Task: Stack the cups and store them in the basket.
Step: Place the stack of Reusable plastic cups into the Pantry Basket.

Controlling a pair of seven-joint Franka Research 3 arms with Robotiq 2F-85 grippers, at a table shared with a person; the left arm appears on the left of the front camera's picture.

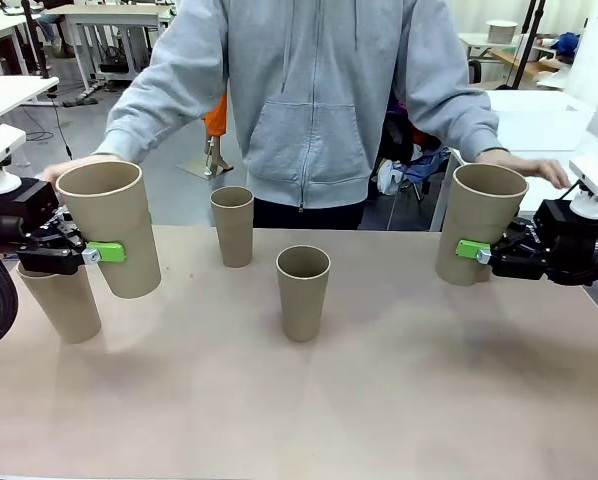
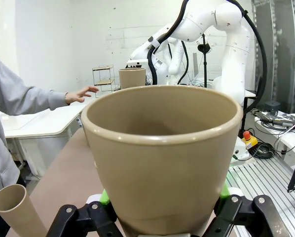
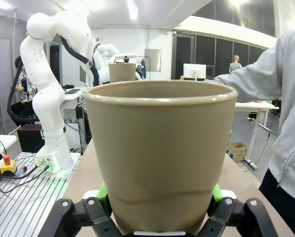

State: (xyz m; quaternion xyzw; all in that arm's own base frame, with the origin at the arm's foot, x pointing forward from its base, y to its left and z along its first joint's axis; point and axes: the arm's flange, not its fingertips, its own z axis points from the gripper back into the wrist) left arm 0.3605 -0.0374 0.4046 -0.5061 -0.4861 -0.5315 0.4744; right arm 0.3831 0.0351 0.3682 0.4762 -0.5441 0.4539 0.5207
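Presently, left hand (image 1: 91,254) clamped on lower wall of lifted cup (image 1: 107,225); right hand (image 1: 476,250) clamped likewise on second cup (image 1: 484,220). Four loose cups (image 1: 303,292) on counter (image 1: 379,400), between hands, beneath left hand and behind right hand's cup. Cups judged light, stiff, thin-walled: grip mid-wall, gently

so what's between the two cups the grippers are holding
In the front view, two upright cups stand apart on the table between them: a far cup and a near cup.
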